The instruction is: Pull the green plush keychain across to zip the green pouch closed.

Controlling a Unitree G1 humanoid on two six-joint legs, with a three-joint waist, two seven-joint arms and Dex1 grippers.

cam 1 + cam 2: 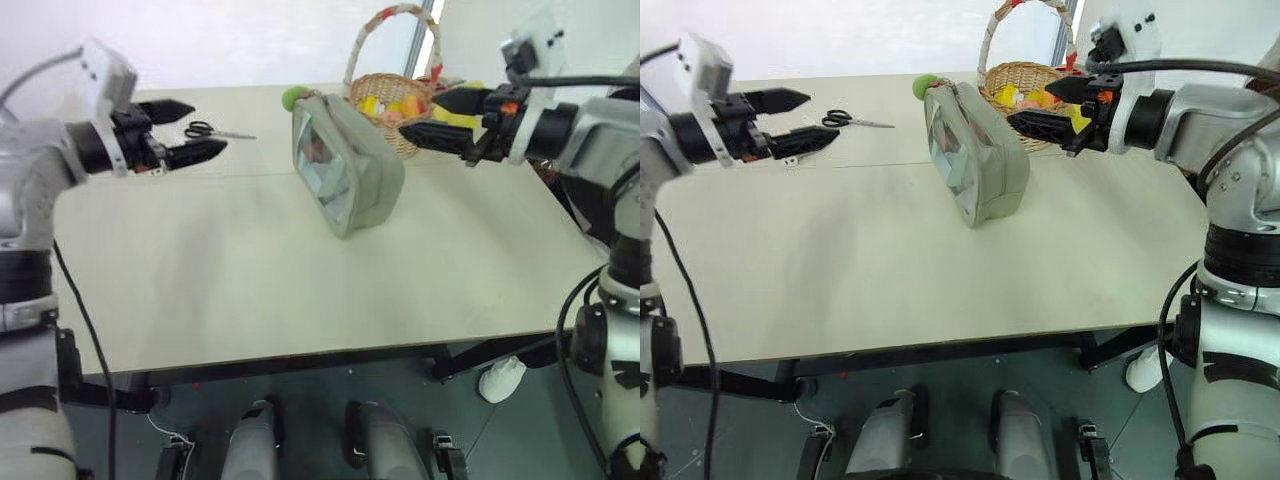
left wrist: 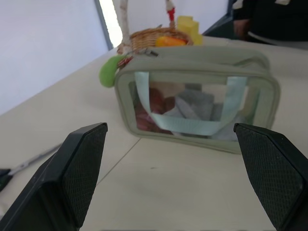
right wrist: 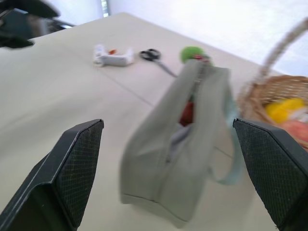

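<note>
On the tabletop [image 1: 200, 290], the green pouch [image 1: 345, 165] stands unzipped, the green plush keychain [image 1: 293, 97] at its far end. Left gripper [image 1: 190, 128] and right gripper [image 1: 440, 118] are held clear, jaws apart. Approach is in hand; next, the keychain must be gripped and the pouch steadied.

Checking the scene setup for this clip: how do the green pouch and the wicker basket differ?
The green pouch is soft sage fabric with a clear window; the wicker basket is woven, with a tall hoop handle. The pouch stands mid-table, its zipper partly open; the basket sits behind it, open-topped, holding yellow blocks. Both rest on the table.
</note>
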